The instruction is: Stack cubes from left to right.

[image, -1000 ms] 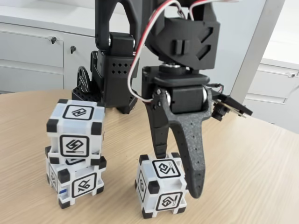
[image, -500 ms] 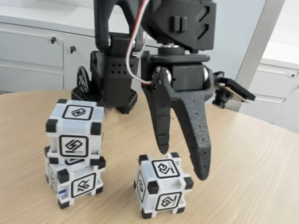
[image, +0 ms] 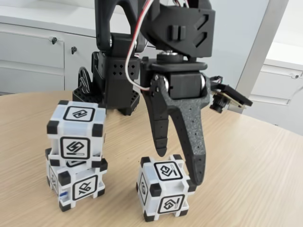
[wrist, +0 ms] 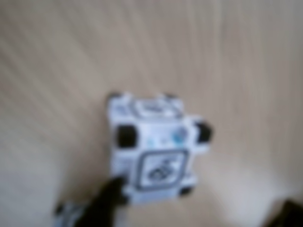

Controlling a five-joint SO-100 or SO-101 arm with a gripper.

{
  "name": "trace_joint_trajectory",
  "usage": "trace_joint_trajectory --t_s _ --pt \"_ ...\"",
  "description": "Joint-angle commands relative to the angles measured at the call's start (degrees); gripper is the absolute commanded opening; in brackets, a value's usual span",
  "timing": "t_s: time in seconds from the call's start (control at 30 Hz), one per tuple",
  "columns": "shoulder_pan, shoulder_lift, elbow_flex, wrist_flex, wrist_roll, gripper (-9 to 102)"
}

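Hovering with jaws apart over the lone cube (image: 164,192) at lower centre, the gripper (image: 180,165) should straddle it squarely before clamping, keeping clear of the two-cube stack (image: 75,153) at left.

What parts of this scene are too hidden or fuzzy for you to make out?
- Wrist view: the whole picture is blurred, so the glyphs on the lone cube cannot be read.
- Fixed view: whether the open gripper touches the lone cube; one finger's tip overlaps its right edge.
- Fixed view: the bottom cube has its top face covered by the upper cube.
- Fixed view: the arm is cut off by the top edge.
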Motion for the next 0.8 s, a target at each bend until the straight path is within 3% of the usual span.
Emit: trace_joint_trajectory --t_s 0.0,0.53,0.77 --pt "0.5 1.4 -0.2 0.2 -0.3 35" --pt "0.5 0.9 3.2 -1.0 0.6 36" --pt "0.5 -9.0 2.4 -1.0 0.4 36"
